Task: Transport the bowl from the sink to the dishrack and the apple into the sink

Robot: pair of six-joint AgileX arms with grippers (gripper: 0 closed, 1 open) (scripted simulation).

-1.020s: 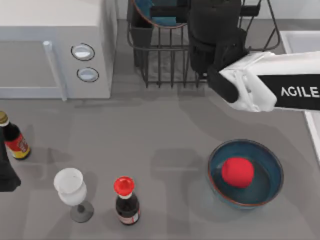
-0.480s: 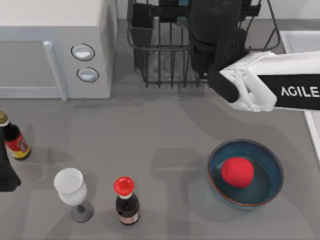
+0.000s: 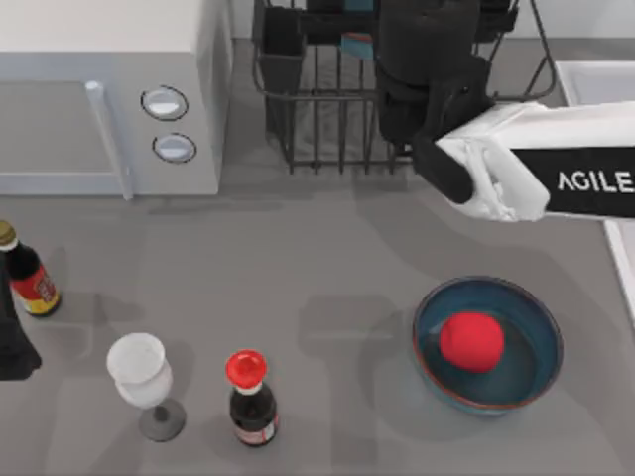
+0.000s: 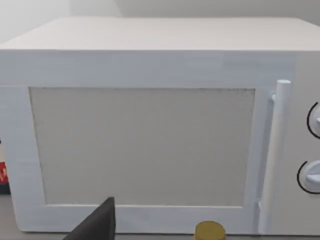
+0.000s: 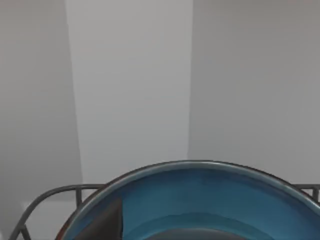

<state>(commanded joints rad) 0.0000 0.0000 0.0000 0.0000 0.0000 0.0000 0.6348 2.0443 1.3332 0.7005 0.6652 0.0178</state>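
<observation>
Right wrist view: the bowl (image 5: 200, 200) is seen over the dishrack (image 5: 45, 200); right end effector (image 3: 429, 59) closure cannot be told, so a crooked drop is risked at twelve o'clock.

The light is soft and even, and it comes from above. Pale, blurry shadows lie on the grey table (image 3: 327, 268) under the right arm and beside the wine glass (image 3: 139, 372). Nothing shines with glare.

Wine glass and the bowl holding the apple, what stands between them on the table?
In the top view, a red-capped dark bottle stands between the wine glass and the bowl holding the apple.
</observation>
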